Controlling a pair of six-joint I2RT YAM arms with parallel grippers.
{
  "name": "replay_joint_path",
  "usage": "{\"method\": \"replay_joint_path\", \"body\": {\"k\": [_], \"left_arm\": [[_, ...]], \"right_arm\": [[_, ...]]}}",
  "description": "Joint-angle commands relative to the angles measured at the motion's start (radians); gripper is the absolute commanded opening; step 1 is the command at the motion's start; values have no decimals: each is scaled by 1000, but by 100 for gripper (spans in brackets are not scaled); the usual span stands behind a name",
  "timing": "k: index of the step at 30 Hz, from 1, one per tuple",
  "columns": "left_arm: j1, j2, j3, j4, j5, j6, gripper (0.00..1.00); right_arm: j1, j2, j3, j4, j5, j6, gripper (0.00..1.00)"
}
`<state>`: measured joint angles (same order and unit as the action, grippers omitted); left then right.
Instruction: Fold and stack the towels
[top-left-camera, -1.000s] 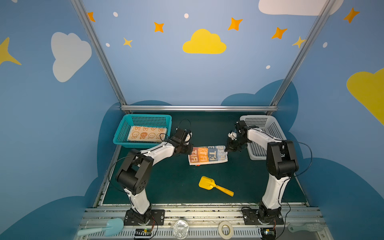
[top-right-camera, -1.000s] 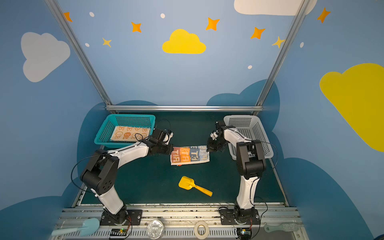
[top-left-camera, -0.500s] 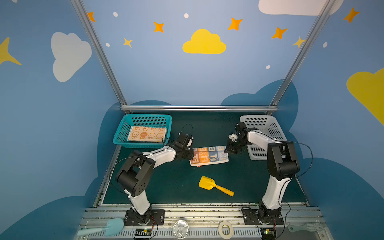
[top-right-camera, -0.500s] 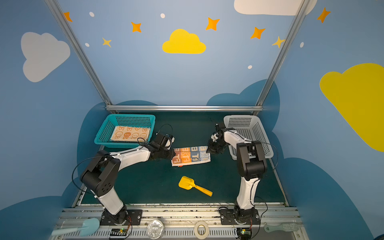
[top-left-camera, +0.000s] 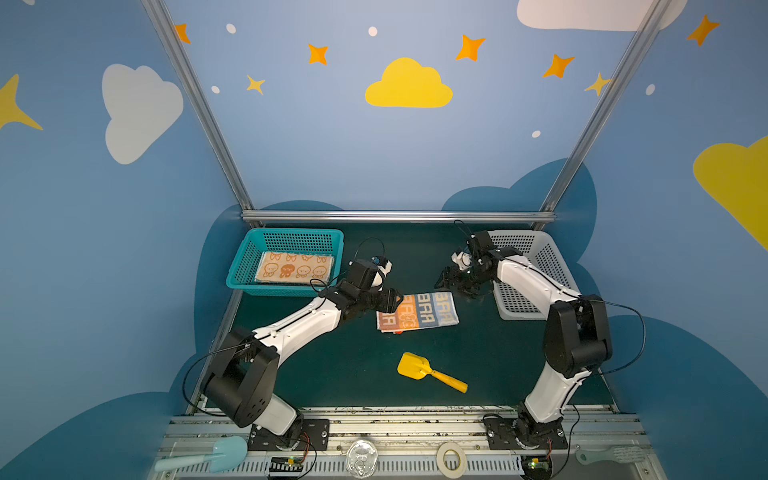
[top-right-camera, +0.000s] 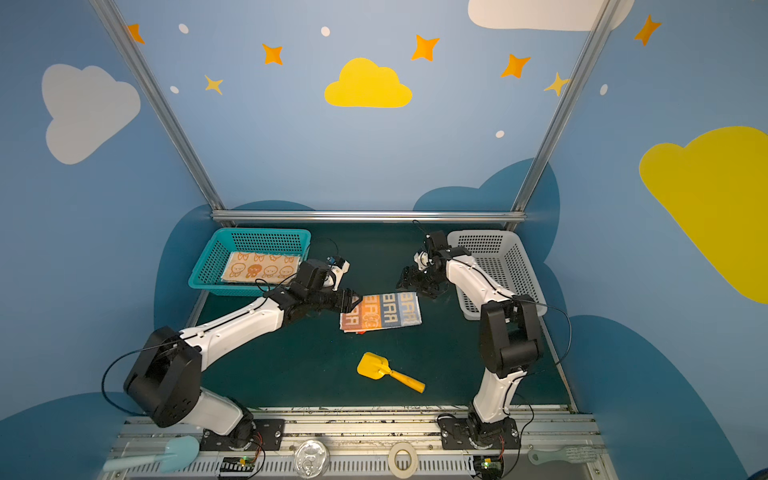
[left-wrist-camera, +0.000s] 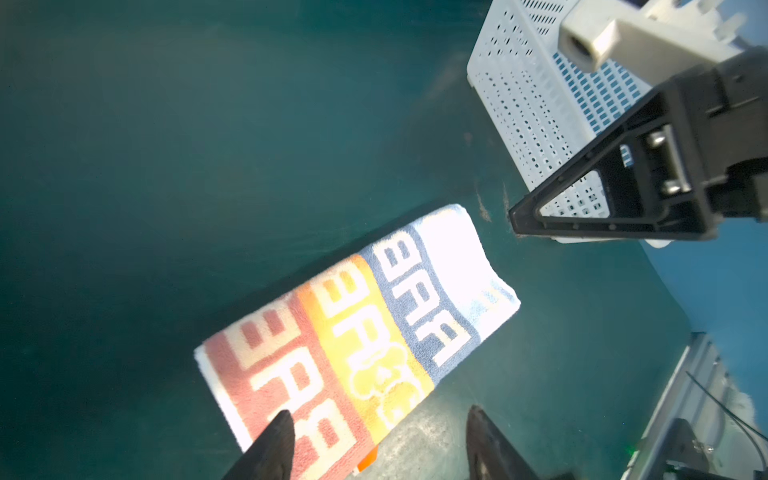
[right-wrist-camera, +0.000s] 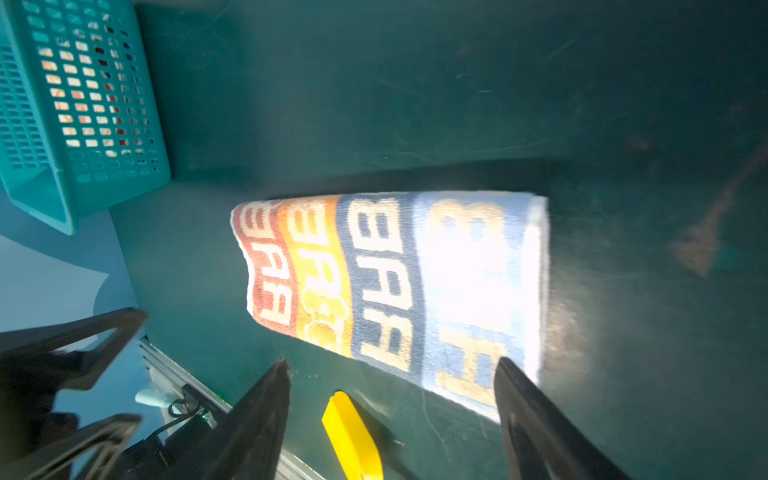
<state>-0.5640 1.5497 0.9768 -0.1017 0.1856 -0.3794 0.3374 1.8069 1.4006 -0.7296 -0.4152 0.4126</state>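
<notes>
Now orange towel (top-left-camera: 295, 269) sits in teal basket (top-left-camera: 243, 266), striped towel (top-left-camera: 419, 311) outside; L tool (left-wrist-camera: 378, 417), R tool (right-wrist-camera: 391, 365) gape empty.

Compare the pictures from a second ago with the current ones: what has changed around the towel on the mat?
Both claws have opened: the left claw and the right claw, shut at the striped towel's ends a second ago, have let go, and it now lies folded flat on the green mat. Unchanged: the orange towel in the teal basket, the white basket, the yellow scoop.
</notes>
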Motion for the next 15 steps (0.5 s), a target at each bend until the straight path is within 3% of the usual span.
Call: {"method": "replay_joint_path", "body": {"k": [1, 8, 15], "left_arm": [[-3, 59, -34, -9, 12, -72, 74], [6, 126, 1, -146, -90, -76, 100], [8, 271, 103, -226, -32, -70, 100]], "right_arm": [[-6, 38, -18, -3, -14, 5, 83], [-32, 40, -82, -23, 70, -33, 88], [-31, 95, -115, 14, 99, -22, 88]]}}
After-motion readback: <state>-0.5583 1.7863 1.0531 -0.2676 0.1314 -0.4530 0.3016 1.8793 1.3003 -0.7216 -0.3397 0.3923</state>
